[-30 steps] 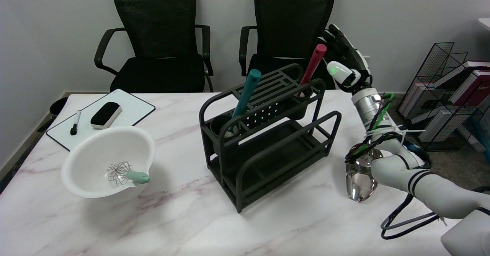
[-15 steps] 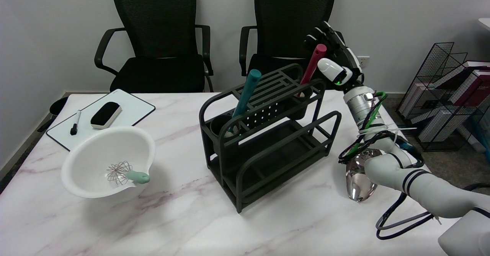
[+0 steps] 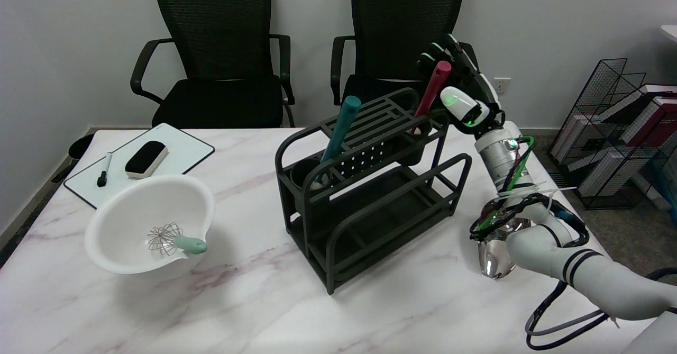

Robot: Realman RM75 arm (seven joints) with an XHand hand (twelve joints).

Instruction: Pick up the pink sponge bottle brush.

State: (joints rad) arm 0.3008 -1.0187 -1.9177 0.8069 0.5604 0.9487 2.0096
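The pink sponge bottle brush stands in the right-hand cup of a black wire rack on the marble table, its long handle near upright and leaning right, top end pointing up toward the chairs. The right hand sits at the handle's upper end, fingers open beside its tip; they do not grip it. A teal brush leans in the left cup.

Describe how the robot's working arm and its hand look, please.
The right arm is white with black rings, then a silver metal wrist section. Black, grey and green cables run along it, held by white ties. The right hand is black and white, with a green light.
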